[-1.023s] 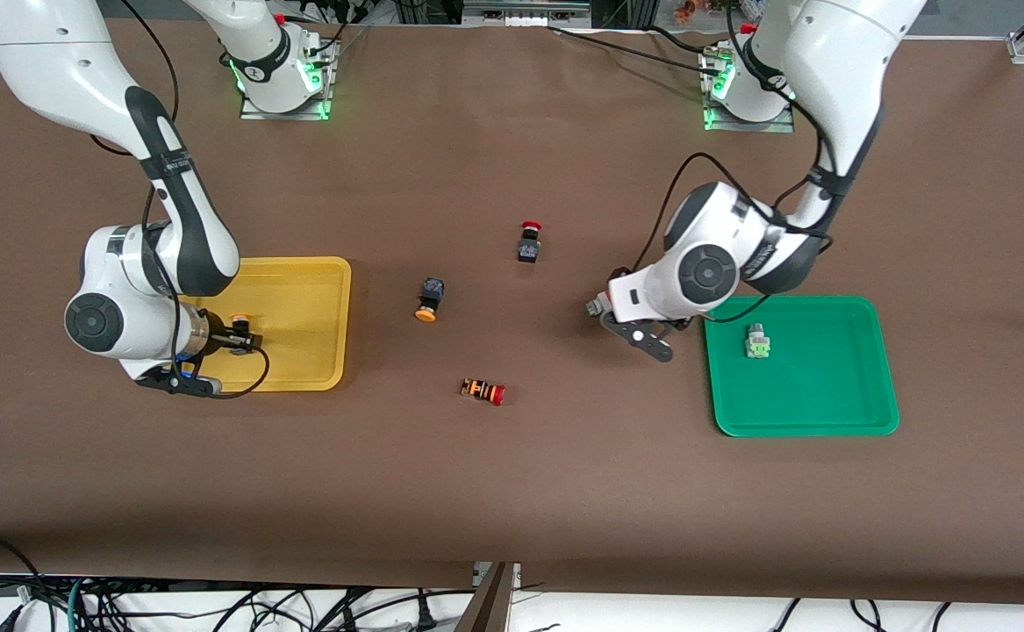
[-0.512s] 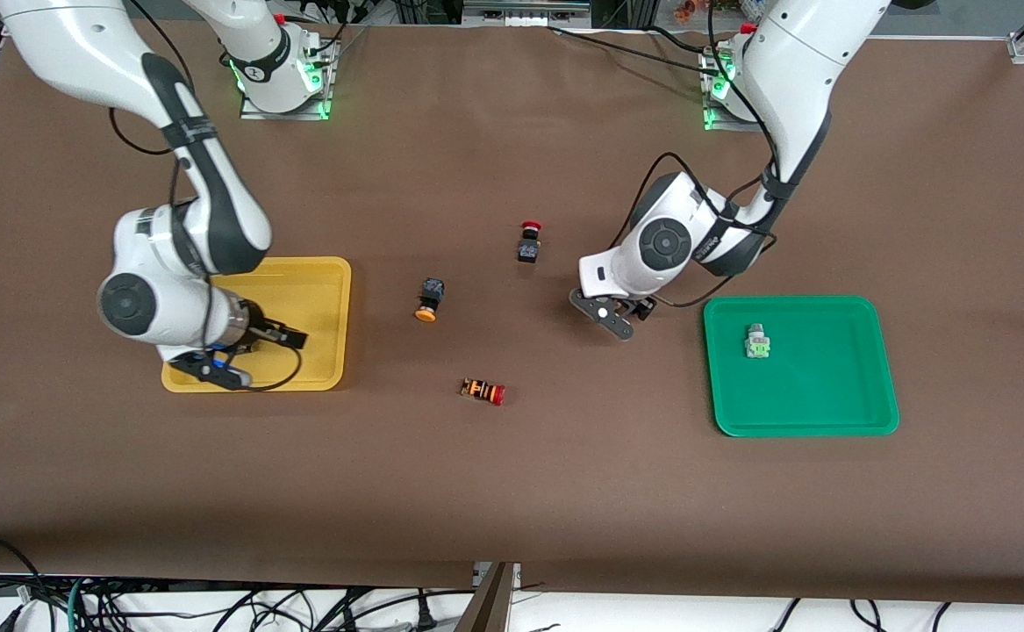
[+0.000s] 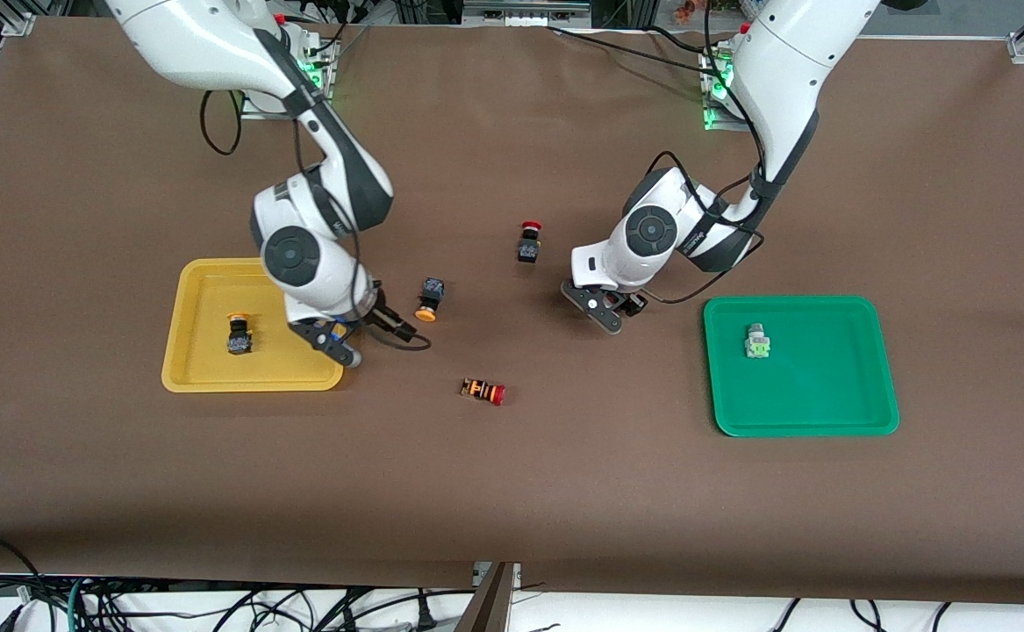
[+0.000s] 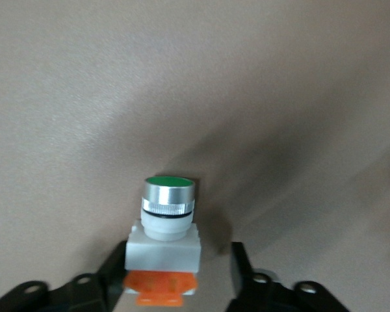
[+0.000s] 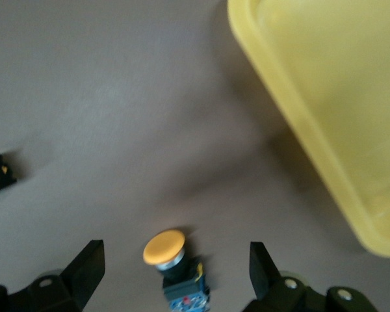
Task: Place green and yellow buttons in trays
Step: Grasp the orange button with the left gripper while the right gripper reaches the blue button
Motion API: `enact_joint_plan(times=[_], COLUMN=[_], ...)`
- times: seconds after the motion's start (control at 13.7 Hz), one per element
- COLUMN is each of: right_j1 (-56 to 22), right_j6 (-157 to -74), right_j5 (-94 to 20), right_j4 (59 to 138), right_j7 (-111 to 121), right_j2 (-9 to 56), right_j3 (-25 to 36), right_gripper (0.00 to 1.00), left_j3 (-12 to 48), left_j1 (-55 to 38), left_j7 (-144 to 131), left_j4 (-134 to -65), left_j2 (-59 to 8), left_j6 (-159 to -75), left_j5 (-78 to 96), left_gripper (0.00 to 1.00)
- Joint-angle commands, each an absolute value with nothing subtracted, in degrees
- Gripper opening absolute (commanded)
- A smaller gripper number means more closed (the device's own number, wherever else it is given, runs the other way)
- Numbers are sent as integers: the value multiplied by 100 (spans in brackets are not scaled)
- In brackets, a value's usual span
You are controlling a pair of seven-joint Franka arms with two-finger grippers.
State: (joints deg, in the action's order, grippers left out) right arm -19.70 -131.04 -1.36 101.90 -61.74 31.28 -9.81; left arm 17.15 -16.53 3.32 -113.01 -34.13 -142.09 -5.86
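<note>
A black button with a yellow cap (image 3: 239,336) lies in the yellow tray (image 3: 257,384). A second yellow-capped button (image 3: 430,298) lies on the table beside that tray. My right gripper (image 3: 369,338) is open between the tray and this button. In the right wrist view the button (image 5: 172,257) shows between the spread fingers (image 5: 175,250). A whitish button with a green face (image 3: 756,341) lies in the green tray (image 3: 810,430). My left gripper (image 3: 608,314) is open, low over the table beside the green tray. A white green-faced, orange-ended button (image 4: 164,237) lies between its fingers (image 4: 179,257); the front view hides it.
A black switch with a red cap (image 3: 529,241) lies mid-table, nearer the robot bases. An orange-striped switch with a red cap (image 3: 483,391) lies nearer the front camera. The yellow tray's rim (image 5: 299,130) shows in the right wrist view.
My right gripper left the yellow tray, leaving a yellow-capped button there, and swung toward the second one. My left gripper moved from the green tray's edge toward mid-table.
</note>
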Motion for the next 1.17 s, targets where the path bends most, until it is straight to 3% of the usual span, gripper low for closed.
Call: enact_joint_plan(times=[0.0,0.22,0.51,0.58,0.73,0.88,0.95,1.1], right_j1=[-2320,-2478,-2479,-2479,-2479,-2470,-2444,-2400], right_j6=[-13524,-14070,-14194,-14194,-14186,-14177,-14159,-14150], right_j5=[-97,-97,-9,43,70,70,70,70], right_j4=[10274,10327,10467,10529,10564,10573,10573,10530], right_j7=[-6635,-6863,-6943,-6943,-6943,-6935,-6908,-6786], right_j2=[3321,3612,3744,3744,3744,3744,3744,3718], right_j3=[-914,-905,-897,-896,-896,-896,-896,-896], right_gripper=[98,98,95,84,42,13,4,0], left_j3=[1696,1696,1679,1644,1635,1644,1635,1635], left_j1=[-1626,-1250,-573,-371,356,990,1115,1553], left_j7=[158,202,875,1201,2069,2940,3258,3716], left_j4=[-11329,-11225,-10392,-10232,-10195,-10195,-10230,-10204], left_j2=[-3323,-2806,-2355,-2373,-2399,-2609,-2871,-3180], left_j6=[-14204,-13416,-11124,-10848,-10845,-11151,-11641,-12180], left_j5=[-729,-738,-738,-747,-1008,-1327,-1336,-1362], left_gripper=[0,0,0,0,0,0,0,0])
